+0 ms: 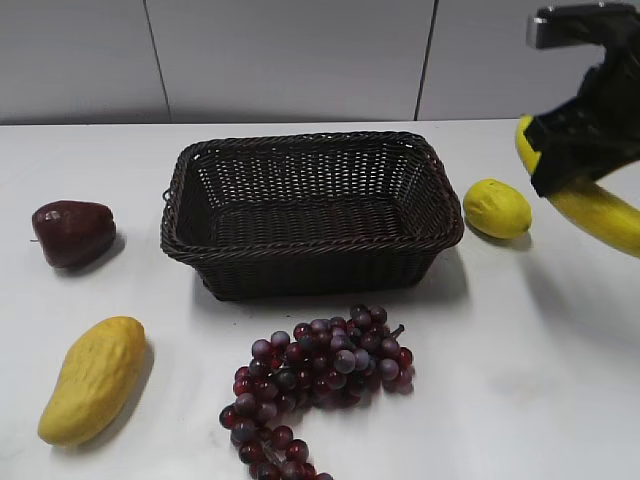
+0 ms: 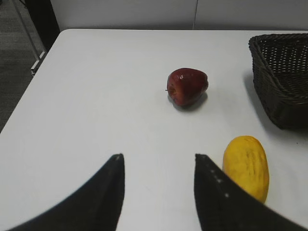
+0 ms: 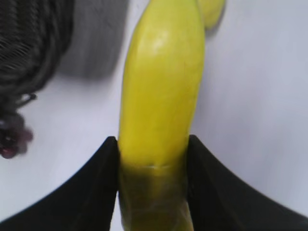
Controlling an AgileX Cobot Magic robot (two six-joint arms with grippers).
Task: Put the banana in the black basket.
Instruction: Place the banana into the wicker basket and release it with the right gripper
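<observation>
Grapes (image 1: pixel 320 385) and a mango (image 1: pixel 92 378) lie nearest on the table (image 1: pixel 520 380). Beyond, the black basket (image 1: pixel 310 215) waits empty. The right gripper (image 3: pixel 153 144), jaws pinching the banana (image 1: pixel 600 205), holds it aloft right of the basket, apparently for carrying; its long axis slants down-right. The left gripper (image 2: pixel 159 168) hangs spread, idle.

bright, even light from above; soft short shadows fall on the white desk (image 1: pixel 520 380) under each item. in the right wrist view the banana (image 3: pixel 161 96) between the fingers (image 3: pixel 96 192) is fairly clear, with a pale glare patch beyond them; the grapes (image 3: pixel 12 137) left of the fingers smear out of focus.
</observation>
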